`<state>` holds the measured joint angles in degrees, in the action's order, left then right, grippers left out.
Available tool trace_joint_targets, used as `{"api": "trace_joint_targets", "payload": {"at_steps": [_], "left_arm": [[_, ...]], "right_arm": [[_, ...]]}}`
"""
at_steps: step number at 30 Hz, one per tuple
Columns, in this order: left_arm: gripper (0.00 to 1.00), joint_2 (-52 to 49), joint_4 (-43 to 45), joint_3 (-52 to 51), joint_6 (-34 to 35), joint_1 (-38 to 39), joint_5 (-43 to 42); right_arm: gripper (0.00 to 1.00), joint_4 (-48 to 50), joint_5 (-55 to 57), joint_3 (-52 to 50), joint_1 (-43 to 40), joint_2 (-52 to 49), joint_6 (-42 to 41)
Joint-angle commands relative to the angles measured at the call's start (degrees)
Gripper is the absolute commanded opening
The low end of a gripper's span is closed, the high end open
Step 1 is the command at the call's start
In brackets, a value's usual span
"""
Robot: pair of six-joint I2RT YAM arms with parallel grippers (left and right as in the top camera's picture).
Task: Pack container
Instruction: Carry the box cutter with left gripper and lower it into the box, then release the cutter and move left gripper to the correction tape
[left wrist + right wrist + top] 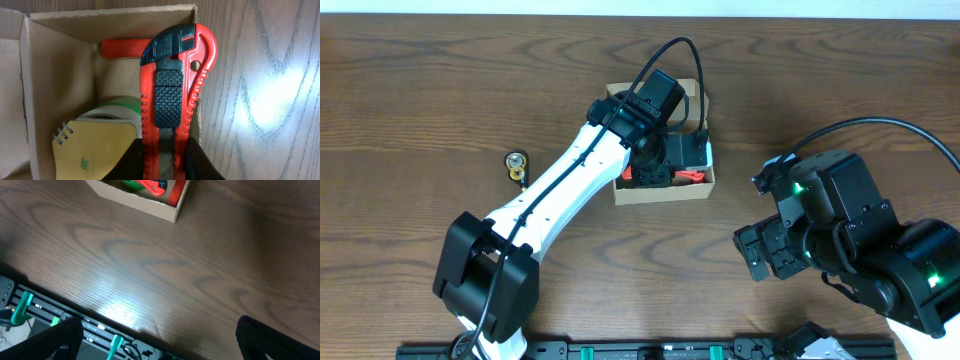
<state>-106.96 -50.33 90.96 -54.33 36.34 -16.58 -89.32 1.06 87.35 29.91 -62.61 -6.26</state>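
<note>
Left end effector (165,167): closed on a red cutter (172,95) — the black fingers (200,162) clamp its handle from both sides.
Cutter: sticks out ahead of the fingers, black slider facing up, along the right-hand wall of the box (60,75); contact with that wall unclear.
Box: open on the desk (420,80), under and left of the left end effector; well ahead of the right end effector (160,345), to its left.
Inside box: yellow spiral notepad (95,150) just left of the fingers, green roll (117,107) beyond it, orange item (122,48) at the far end.
Right end effector: jaws spread wide, gripping nothing — above bare desk.
Gold-and-black item (517,165): small, on the desk, well apart from the box.
</note>
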Motion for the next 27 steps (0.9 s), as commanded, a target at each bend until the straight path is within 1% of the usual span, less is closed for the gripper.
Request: {"api": "trace_joint_targets", "payload": {"at_steps": [1, 2, 6, 14, 17, 19, 20, 21, 22, 24, 27], "left_arm": [[0.28, -0.7, 0.0, -0.5, -1.0, 0.2, -1.1], [0.32, -0.7, 0.0, -0.5, -1.0, 0.2, -1.0], [0.4, -0.7, 0.0, -0.5, -0.9, 0.2, -1.1], [0.42, -0.7, 0.0, -0.4, 0.2, 0.2, -0.9], [0.41, 0.4, -0.5, 0.4, 4.3, 0.2, 1.4], [0.41, 1.9, -1.8, 1.5, 9.8, 0.0, 5.1], [0.44, 2.4, -2.4, 1.8, 11.8, -0.1, 6.7], [0.51, 3.3, -3.2, 2.1, 15.0, -0.5, 9.0], [0.54, 4.0, -3.8, 2.1, 17.0, -0.9, 11.1], [0.54, 5.3, -5.3, 2.1, 20.2, -2.1, 14.4], [0.52, 7.2, -7.6, 2.1, 24.3, -5.4, 15.5]], "right_arm": [[0.99, -0.1, 0.4, 0.0, -0.3, 0.0, 0.8], [0.99, -0.1, 0.4, 0.0, -0.3, 0.0, 0.8], [0.99, -0.1, 0.4, 0.0, -0.3, 0.0, 0.8], [0.99, -0.1, 0.4, 0.0, -0.3, 0.0, 0.8], [0.99, -0.1, 0.4, 0.0, -0.3, 0.0, 0.8], [0.99, -0.1, 0.4, 0.0, -0.3, 0.0, 0.8], [0.99, -0.1, 0.4, 0.0, -0.3, 0.0, 0.8], [0.99, -0.1, 0.4, 0.0, -0.3, 0.0, 0.8], [0.99, -0.1, 0.4, 0.0, -0.3, 0.0, 0.8], [0.99, -0.1, 0.4, 0.0, -0.3, 0.0, 0.8], [0.99, -0.1, 0.4, 0.0, -0.3, 0.0, 0.8]]}}
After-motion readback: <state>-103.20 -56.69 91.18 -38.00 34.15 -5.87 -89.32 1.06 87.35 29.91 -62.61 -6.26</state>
